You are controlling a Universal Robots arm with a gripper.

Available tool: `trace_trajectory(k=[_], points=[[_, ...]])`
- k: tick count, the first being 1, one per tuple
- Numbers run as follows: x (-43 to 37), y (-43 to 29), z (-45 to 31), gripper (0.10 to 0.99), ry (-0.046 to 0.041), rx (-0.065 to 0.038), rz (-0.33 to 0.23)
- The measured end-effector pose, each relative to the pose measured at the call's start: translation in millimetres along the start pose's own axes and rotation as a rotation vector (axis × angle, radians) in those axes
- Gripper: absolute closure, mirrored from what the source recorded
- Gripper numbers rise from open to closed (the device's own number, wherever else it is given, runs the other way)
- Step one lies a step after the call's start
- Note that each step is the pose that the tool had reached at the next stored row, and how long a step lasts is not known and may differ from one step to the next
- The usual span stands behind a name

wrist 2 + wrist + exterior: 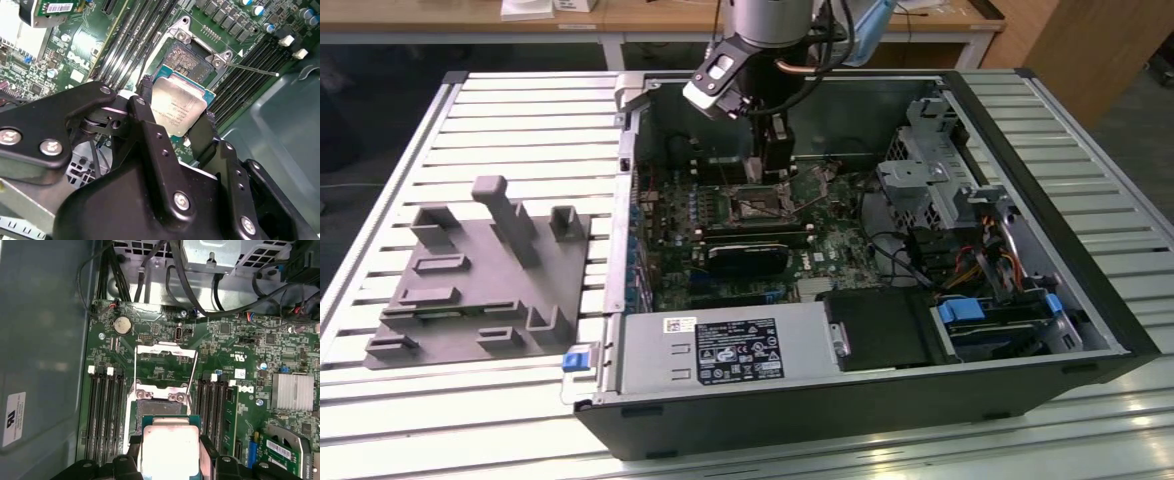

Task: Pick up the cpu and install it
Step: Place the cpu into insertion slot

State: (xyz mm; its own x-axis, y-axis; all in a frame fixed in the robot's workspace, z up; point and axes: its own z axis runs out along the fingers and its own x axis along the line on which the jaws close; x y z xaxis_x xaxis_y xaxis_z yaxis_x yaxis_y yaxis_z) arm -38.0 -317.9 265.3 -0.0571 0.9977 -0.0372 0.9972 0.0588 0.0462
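Note:
The cpu is a flat square chip with a pale silver top and a green rim, held by two opposite edges. My gripper is shut on it, with a black finger on each side. In the first wrist view the cpu hangs in my gripper just beside the open socket, a little above the motherboard. The socket's metal load plate is flipped up and its lever is raised. In the exterior view my gripper reaches down into the computer case over the socket.
Memory slots flank the socket on both sides. A card lies across the board nearer the power supply. Drive cages and cables fill the exterior view's right of the case. A grey holder block sits on the slatted table.

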Motion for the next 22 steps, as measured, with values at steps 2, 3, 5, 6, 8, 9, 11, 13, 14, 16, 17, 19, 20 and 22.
trace_trajectory(k=[2,3,5,6,8,9,11,13,14,16,17,19,20,22], points=[[0.8,-0.1,2.8,0.549,-0.0001,0.0,0.004],[1.1,-0.1,4.2,0.549,0.0,0.0,0.005],[1.2,-0.2,6.0,0.549,-0.0001,0.0,0.006],[1.2,-0.2,6.6,0.549,-0.0002,0.0,0.006],[1.3,-0.3,7.5,0.549,-0.0001,0.0,0.007],[1.3,-0.3,7.8,0.549,-0.0002,0.0,0.007],[1.3,-0.3,8.2,0.549,-0.0004,0.0,0.007],[1.3,-0.3,8.5,0.549,-0.0003,0.0,0.007],[1.3,-0.3,8.7,0.549,-0.0003,0.0,0.007],[1.3,-0.4,9.1,0.549,-0.0001,0.0,0.007],[1.4,-0.4,9.6,0.549,0.0001,0.0,0.007],[1.4,-0.5,10.4,0.549,0.0,0.0,0.007],[1.4,-0.6,11.2,0.549,0.0,0.0,0.007],[1.5,-0.7,13.3,0.549,0.0001,0.0,0.007]])
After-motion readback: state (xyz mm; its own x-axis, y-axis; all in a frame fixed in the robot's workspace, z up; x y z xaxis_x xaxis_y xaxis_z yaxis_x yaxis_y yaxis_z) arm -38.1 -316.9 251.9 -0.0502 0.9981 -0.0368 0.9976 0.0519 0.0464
